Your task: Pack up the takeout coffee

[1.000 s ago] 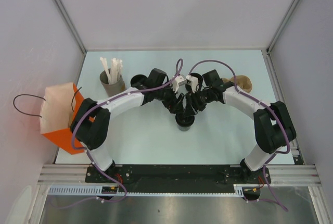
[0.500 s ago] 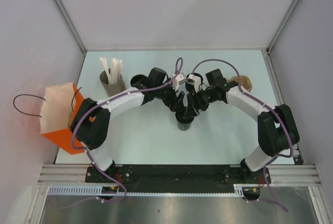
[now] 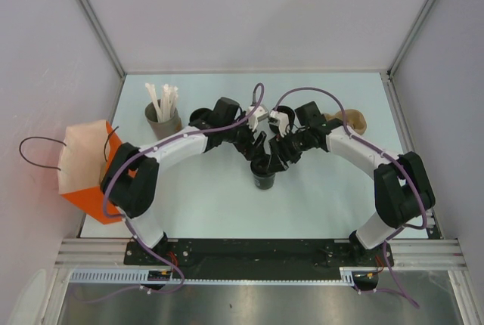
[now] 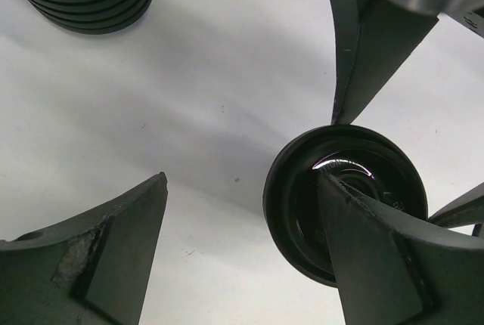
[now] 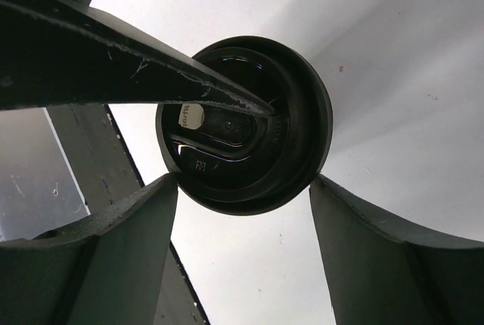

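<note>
The takeout coffee, a small black cup with a round black lid, stands upright on the white table in the middle. In the right wrist view the lid sits between my right gripper's open jaws, whose tips flank its rim. My left gripper is open wide. One of its fingers lies over the lid and the other is over bare table. From above, both grippers crowd over the cup.
An orange paper bag with a white liner stands open at the table's left edge. A grey cup of white straws and a ribbed black stack sit behind the left arm. Brown sleeves lie at the back right.
My right gripper's jaws have widened around the lid. The cup has shifted slightly to the left.
</note>
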